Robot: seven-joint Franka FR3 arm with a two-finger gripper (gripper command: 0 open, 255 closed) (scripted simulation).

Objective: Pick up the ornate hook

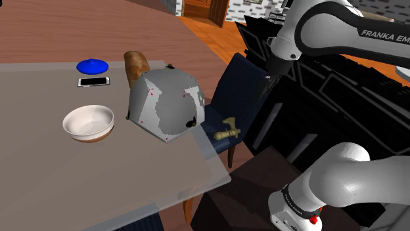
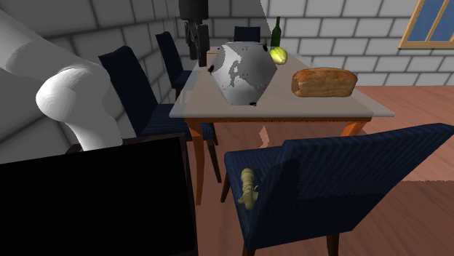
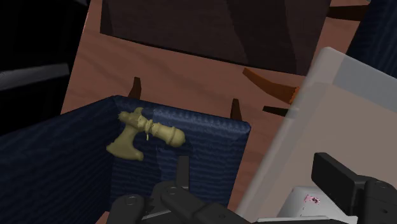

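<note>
grey brick walls point(image 2: 349, 29), wood floor point(image 2: 425, 124), pale table point(image 2: 313, 105), olive hook point(image 3: 143, 133) against navy chair point(image 3: 203, 153)

Olive-tan hook point(image 3: 137, 135), navy chair point(image 3: 57, 165), white bowl point(image 1: 88, 123)

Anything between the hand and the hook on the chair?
Nothing visible. In the wrist view the open hand looks straight at the hook on the blue chair, against its back. The table corner lies beside that line, not across it.

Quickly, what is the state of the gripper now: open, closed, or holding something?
Gripper: open, holding nothing; the ornate hook is on the blue chair, untouched.
</note>
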